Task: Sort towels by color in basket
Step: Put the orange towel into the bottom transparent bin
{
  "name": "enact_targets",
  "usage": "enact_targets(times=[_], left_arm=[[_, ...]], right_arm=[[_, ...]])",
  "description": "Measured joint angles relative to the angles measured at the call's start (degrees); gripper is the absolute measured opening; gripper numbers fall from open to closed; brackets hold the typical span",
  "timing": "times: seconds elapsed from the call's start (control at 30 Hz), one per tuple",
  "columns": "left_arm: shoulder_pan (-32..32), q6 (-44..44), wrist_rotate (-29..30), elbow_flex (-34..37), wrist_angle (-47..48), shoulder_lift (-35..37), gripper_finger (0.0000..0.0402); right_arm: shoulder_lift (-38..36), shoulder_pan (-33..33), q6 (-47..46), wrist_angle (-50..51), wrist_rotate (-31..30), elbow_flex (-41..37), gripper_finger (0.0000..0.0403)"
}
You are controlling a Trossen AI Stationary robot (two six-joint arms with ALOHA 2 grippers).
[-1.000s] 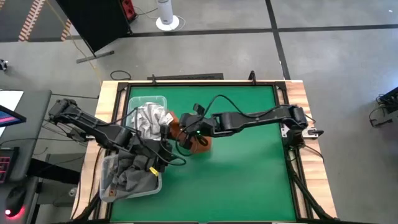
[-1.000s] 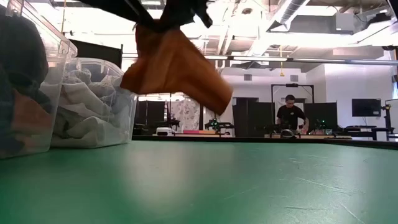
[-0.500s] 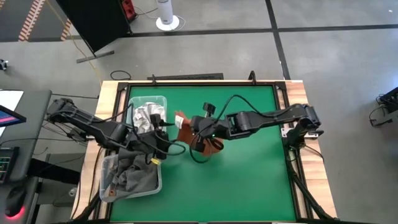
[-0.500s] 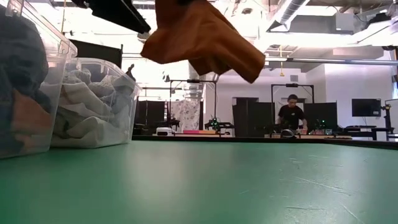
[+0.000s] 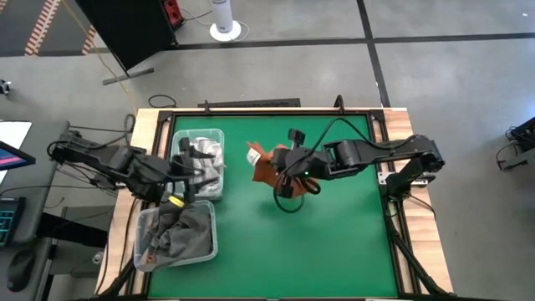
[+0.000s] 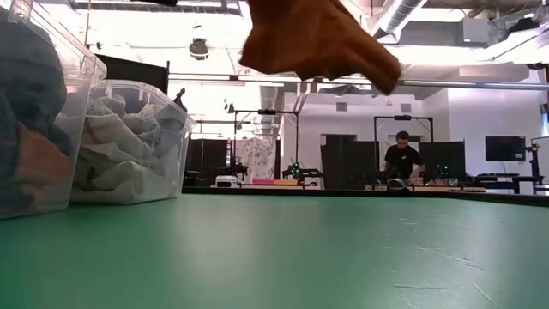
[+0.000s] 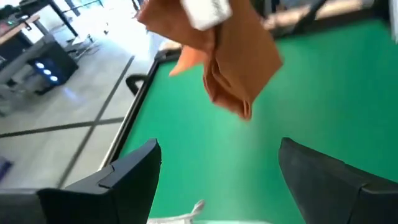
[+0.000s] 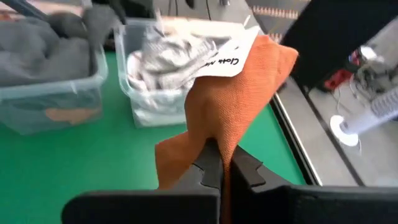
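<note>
**Q:** Since a second ago, what has shifted?

**A:** Rust-orange towel (image 5: 269, 170) has been carried away from the bins toward the middle of the green worktop (image 5: 334, 242), and higher — in the low view it now hangs near the upper edge, clear of the surface. The left arm has drawn back toward the bins.

**Q:** Who holds the towel, and how?

**A:** The right pincer (image 8: 219, 163), its fingers pressed together on a fold of the cloth. A white label shows at the towel's top corner. Lifting it free probably keeps it from dragging while the arm carries it.

**Q:** Where are the other towels?

**A:** In two clear bins at the left edge of the worktop. The far bin (image 5: 211, 134) holds white and grey-checked towels (image 5: 201, 159); the near bin (image 5: 209, 251) holds dark grey towels (image 5: 180, 238), with a patch of orange visible through its wall.

**Q:** And the left pincer?

**A:** The left pincer (image 5: 185, 167) hovers over the far bin, fingers apart, holding nothing — likely waiting.

**Q:** Anything beyond the worktop?

**A:** A person (image 6: 401, 159) stands far off in the room.
</note>
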State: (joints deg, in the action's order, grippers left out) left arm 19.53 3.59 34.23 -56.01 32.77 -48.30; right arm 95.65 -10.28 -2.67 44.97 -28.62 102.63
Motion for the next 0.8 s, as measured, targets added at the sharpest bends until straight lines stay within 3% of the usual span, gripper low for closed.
enact_targets(times=[0.23,0.4,0.8], left_arm=[[-0.4,-8.4,-0.8,-0.1,-0.5,2.5,0.0309],[-0.4,-9.0,-4.4,-0.1,-1.1,2.1,0.0309],[-0.4,-2.6,-10.0,-0.1,-19.6,-1.0,0.0309]], right_arm=[[1.1,0.3,5.6,-10.0,0.0,0.0,0.0026],[2.3,-0.5,11.1,-21.5,0.2,0.0,0.0026],[7.9,-1.2,21.5,-45.5,6.3,0.0,0.0026]])
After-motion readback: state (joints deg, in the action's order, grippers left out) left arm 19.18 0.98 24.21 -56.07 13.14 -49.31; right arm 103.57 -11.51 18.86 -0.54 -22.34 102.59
